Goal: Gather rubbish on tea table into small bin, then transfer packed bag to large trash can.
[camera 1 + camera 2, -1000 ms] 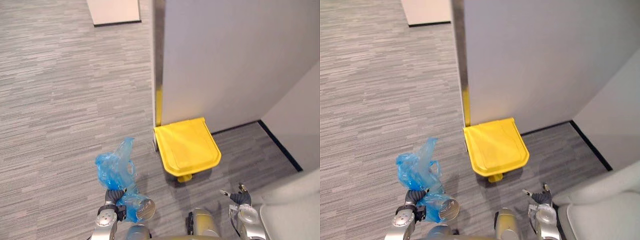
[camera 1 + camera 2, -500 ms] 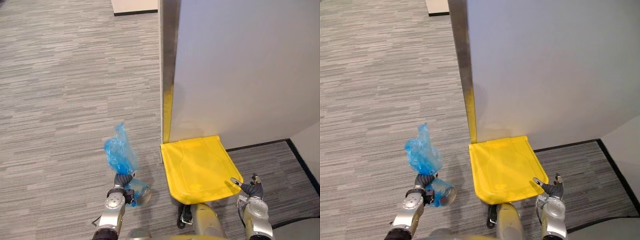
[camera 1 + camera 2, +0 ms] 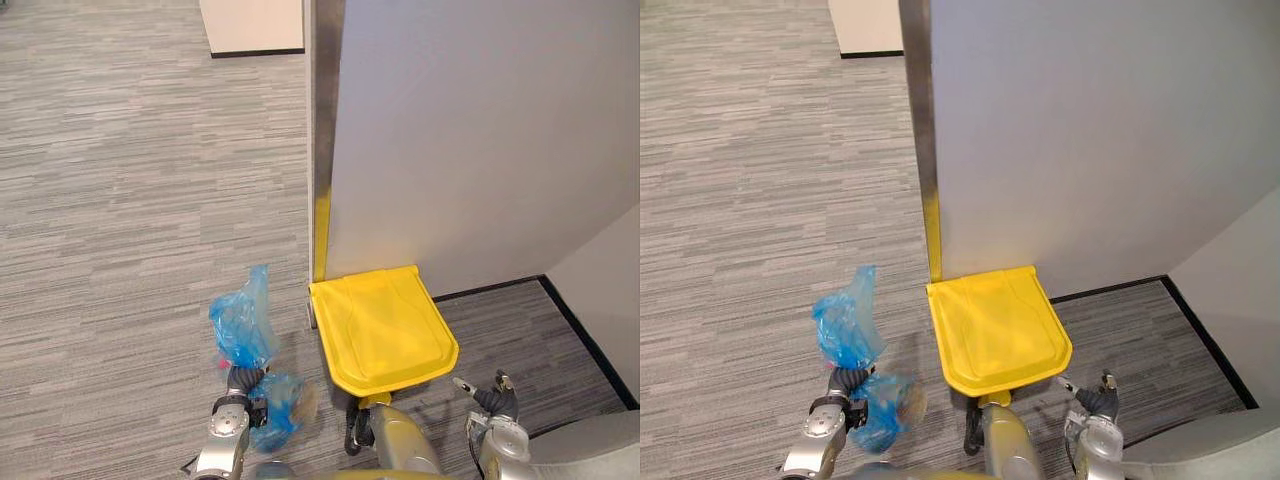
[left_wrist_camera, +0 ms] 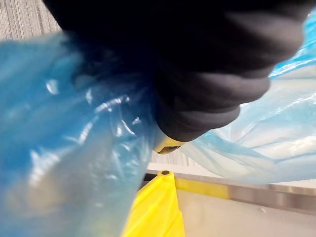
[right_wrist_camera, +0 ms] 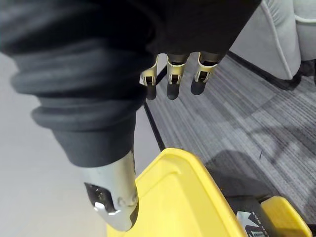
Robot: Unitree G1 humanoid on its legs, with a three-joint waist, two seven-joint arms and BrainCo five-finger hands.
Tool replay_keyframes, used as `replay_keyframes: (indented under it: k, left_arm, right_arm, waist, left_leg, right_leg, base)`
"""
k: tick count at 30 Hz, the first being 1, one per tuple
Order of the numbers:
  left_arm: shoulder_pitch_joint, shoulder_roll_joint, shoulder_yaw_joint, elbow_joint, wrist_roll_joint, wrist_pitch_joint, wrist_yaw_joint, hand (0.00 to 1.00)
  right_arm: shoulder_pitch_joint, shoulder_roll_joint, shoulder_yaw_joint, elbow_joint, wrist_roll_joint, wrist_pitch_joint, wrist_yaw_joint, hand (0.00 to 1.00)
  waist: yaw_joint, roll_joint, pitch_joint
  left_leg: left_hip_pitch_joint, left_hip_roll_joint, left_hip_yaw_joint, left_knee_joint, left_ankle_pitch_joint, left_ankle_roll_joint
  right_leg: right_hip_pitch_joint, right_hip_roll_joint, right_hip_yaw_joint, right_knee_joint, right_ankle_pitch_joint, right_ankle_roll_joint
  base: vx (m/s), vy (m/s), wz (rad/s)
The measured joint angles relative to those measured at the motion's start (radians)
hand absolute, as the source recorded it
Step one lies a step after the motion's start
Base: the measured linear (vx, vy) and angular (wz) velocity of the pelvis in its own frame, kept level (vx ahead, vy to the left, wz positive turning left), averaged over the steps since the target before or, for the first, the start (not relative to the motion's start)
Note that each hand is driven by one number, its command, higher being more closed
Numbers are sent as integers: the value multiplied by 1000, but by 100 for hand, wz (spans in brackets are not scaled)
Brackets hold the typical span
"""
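Note:
A blue plastic rubbish bag (image 3: 241, 327) hangs from my left hand (image 3: 240, 383), which is shut on its gathered neck; the bag's lower part (image 3: 885, 410) bulges below the hand. In the left wrist view the blue bag (image 4: 64, 148) wraps close around the dark cover. The large trash can with a closed yellow lid (image 3: 381, 328) stands on the carpet against a grey wall, just right of the bag. My right hand (image 3: 1092, 398) is low at the right, near the lid's front corner, with straight fingers (image 5: 170, 79) holding nothing.
A grey wall panel (image 3: 470, 140) with a metal corner strip (image 3: 320, 130) rises behind the can. A pale cabinet base (image 3: 250, 25) stands far back. A light grey upholstered seat (image 3: 590, 450) fills the lower right corner. Grey carpet (image 3: 120, 200) spreads to the left.
The camera has shifted, so the whole scene sits differently. My left hand still holds the bag, whose lower part has swung. The right hand has risen a little, away from the lid's front edge.

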Motion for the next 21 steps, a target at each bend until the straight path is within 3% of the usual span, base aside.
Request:
replay_keyframes:
  k: [3, 4, 5, 6, 7, 9, 10, 11, 12, 13, 14, 15, 16, 18, 21]
  left_arm:
    - [1, 0, 0, 0, 0, 0, 1, 100]
    - [5, 3, 5, -1, 0, 0, 2, 100]
    - [13, -1, 9, -4, 0, 0, 3, 100]
    - [20, 2, 16, -4, -1, 0, 4, 100]
    - [24, 4, 16, -4, -2, 2, 5, 100]
    - [25, 6, 14, -5, -2, 2, 4, 100]
    - [34, 6, 14, -7, -3, 2, 4, 100]
    - [40, 6, 14, -10, -3, 2, 4, 100]
    - [42, 7, 15, -11, -3, 3, 3, 100]
    - [41, -17, 14, -1, -2, 11, 3, 100]
    - [50, -36, 11, -1, -3, 11, -2, 100]
    - [52, -39, 12, -1, -3, 10, -2, 100]
    - [49, -40, 14, 12, -4, 9, -1, 100]
    - [31, -39, 14, 30, -20, 9, -1, 100]
    - [20, -31, 13, 41, -23, 9, -3, 100]
  right_arm:
    - [12, -1, 20, 0, -15, 0, 3, 0]
    - [16, 3, 37, 0, -15, 0, 12, 0]
    - [8, 10, 40, -2, -15, 1, 19, 0]
    - [11, 16, 43, 0, -15, 0, 20, 0]
    - [26, 15, 41, 3, -15, 1, 20, 0]
    - [25, 15, 43, 3, -15, -1, 20, 0]
    - [18, 13, 52, 8, -15, -4, 19, 0]
    - [16, 10, 61, 12, -15, -4, 19, 0]
    - [13, 8, 75, 26, -15, -4, 19, 0]
    - [-3, -18, 81, 60, -15, -3, 19, 0]
    - [-18, -30, 81, 88, -15, -4, 18, 0]
    - [-24, -32, 81, 98, -15, -4, 18, 0]
    - [-66, -50, 81, 166, -15, -4, 18, 0]
    - [-70, -65, 81, 195, -15, -5, 17, 0]
    - [-74, -78, 80, 217, -14, -4, 16, 0]
  waist:
    - [1, -9, 3]
    - [11, -26, 7]
    - [15, -5, 9]
    - [17, -16, 6]
    - [17, -31, -2]
    - [28, -42, -10]
    - [27, -54, -22]
    - [27, -63, -30]
    - [29, -91, -48]
    - [29, -42, -59]
    - [33, -21, -70]
    - [33, -20, -72]
    - [23, -1, -84]
    - [21, 3, -84]
    - [6, 9, -79]
  left_leg:
    - [-39, -3, -1, 39, -32, -3]
    - [-56, -3, 0, 51, -26, 2]
    - [-65, 10, 10, 45, -11, 2]
    - [-81, 12, 13, 45, 2, -2]
    - [-97, 13, 6, 44, 20, -4]
    - [-121, 19, 0, 41, 40, -16]
    - [-140, 20, 3, 35, 54, -30]
    - [-150, 21, 4, 35, 58, -36]
    - [-170, 20, 5, 37, 64, -49]
    - [-195, 45, -12, 14, 79, -61]
    - [-196, 48, -21, -36, 94, -44]
    - [-196, 46, -22, -51, 104, -35]
    - [-196, 21, -27, -142, 197, 4]
    - [-197, 14, -29, -188, 269, -1]
    - [-196, 15, -62, -201, 305, 1]
  right_leg:
    - [0, -17, -9, -36, 43, 20]
    - [7, -18, -1, -88, 75, 68]
    - [7, -15, -3, -97, 85, 85]
    - [-27, -29, 10, 40, 16, 58]
    - [-36, -55, 28, 236, -74, 58]
    - [-16, -90, 48, 385, -183, 76]
    - [22, -130, 69, 425, -264, 112]
    - [38, -143, 79, 413, -297, 131]
    - [63, -134, 84, 324, -367, 141]
    - [89, -75, 66, 212, -359, 94]
    - [90, -39, 74, 140, -315, 73]
    - [90, -33, 75, 123, -305, 72]
    - [96, -15, 82, 27, -243, 56]
    - [110, -12, 73, -37, -204, 47]
    - [165, -9, 40, -112, -164, 40]
  base:
    - [-239, 21, 11]
    - [-292, 27, -4]
    - [-358, -5, -13]
    - [-285, -53, 3]
    - [-273, -61, 11]
    - [-193, -121, 3]
    - [-129, -192, -10]
    - [-66, -201, -15]
    - [-16, -260, -11]
    - [-13, -234, -30]
    - [-16, -201, -30]
    - [-39, -100, -44]
    - [-39, -104, -21]
    - [-28, -89, 3]
    - [-13, -25, 31]
